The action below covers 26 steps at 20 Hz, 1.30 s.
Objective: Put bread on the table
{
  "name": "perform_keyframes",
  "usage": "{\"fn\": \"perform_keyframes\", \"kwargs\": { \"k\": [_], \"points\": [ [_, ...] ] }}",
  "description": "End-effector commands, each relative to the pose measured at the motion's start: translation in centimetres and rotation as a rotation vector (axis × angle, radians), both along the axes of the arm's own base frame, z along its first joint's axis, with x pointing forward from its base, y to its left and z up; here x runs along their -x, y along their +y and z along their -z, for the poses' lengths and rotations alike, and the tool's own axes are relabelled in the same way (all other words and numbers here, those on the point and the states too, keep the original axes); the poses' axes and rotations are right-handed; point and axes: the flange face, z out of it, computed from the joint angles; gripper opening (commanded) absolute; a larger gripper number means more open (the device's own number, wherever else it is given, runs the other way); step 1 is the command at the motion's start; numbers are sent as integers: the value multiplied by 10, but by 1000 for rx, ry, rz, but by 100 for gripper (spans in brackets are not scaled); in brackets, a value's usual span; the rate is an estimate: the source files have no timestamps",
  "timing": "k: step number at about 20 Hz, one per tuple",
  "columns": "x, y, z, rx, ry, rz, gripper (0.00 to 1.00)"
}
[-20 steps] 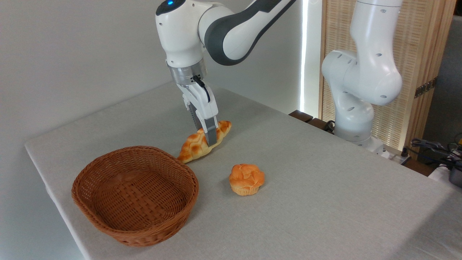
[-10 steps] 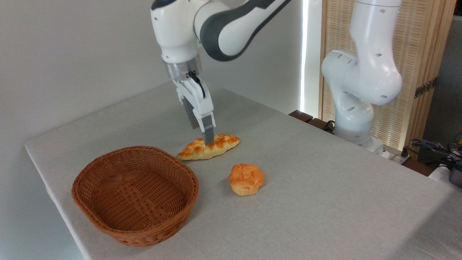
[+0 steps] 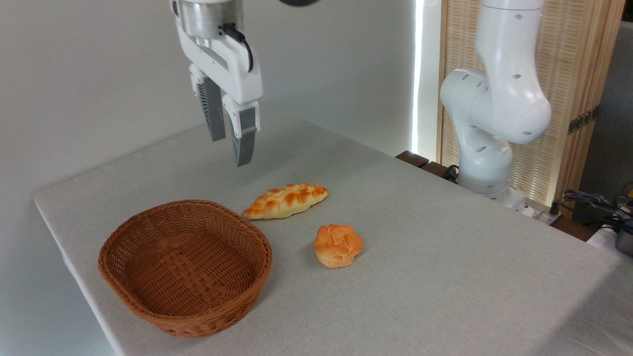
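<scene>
Long braided golden-brown bread [image 3: 286, 200] lies flat on the light grey table [image 3: 445, 257], below released, empty jaws; round brown wicker basket [image 3: 185, 267] and small orange bun [image 3: 338, 245] nearby.

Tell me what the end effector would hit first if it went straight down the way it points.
Most likely bare table, left of and behind the bread. The end effector hangs open and empty above it. Depth is hard to judge from one view.

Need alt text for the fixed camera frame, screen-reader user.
A braided golden bread lies flat on the grey table, released, with the robot gripper open and raised above it to the left. An empty wicker basket sits at front left and a small round bun lies in front of the bread.
</scene>
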Motion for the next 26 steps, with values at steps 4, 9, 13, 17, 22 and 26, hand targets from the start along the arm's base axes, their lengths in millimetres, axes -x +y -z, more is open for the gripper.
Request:
{"fn": "perform_keyframes", "kwargs": {
  "k": [4, 9, 13, 17, 22, 26],
  "points": [
    [-29, 25, -14, -83, 11, -52, 100],
    [-28, 38, -10, -91, 54, -96, 100],
    [-29, 52, -11, -90, 52, -119, 100],
    [-29, 54, -11, -124, 46, -115, 100],
    [-29, 54, -10, -125, 47, -115, 100],
    [-29, 56, -10, -125, 48, -118, 100]
  ]
}}
